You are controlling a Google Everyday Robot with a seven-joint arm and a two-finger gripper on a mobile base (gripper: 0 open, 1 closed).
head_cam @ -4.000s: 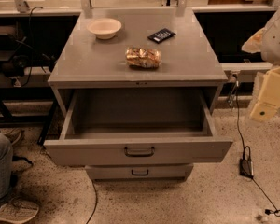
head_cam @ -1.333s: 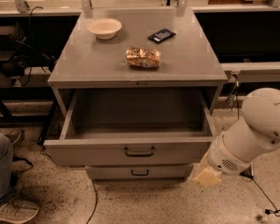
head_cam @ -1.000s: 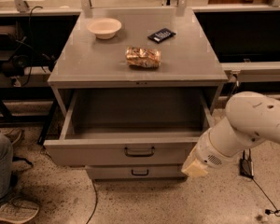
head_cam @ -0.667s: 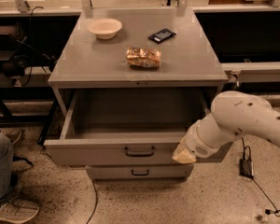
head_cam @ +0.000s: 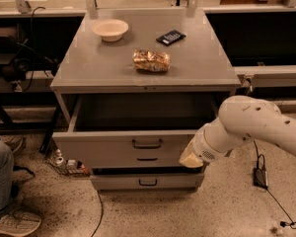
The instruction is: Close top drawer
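Three grey metal drawer fronts, each with a small black pull, stack beneath a grey desk (head_cam: 89,68), and the top drawer (head_cam: 103,147) stands part-way out at the front of the cabinet, its plain flat front forward of the desk's edge and its dark, bare inside showing behind it. The robot's gripper (head_cam: 191,158), a cream-coloured tip, sits against the lower right end of that drawer front, right of the centre handle (head_cam: 147,143); whether it is spread or pressed together cannot be told. Its smooth white arm (head_cam: 256,125), thick and rounded, reaches in from the right edge and slopes down and leftward to the drawer. On the matt desk top lie a shallow cream bowl (head_cam: 110,28) at the back left, a flat black device (head_cam: 170,37) to its right, and a crinkled, shiny snack packet (head_cam: 151,60) near the middle. A jeans-clad leg (head_cam: 0,177) and a shoe (head_cam: 15,223) show at the lower left on the speckled floor (head_cam: 227,211).
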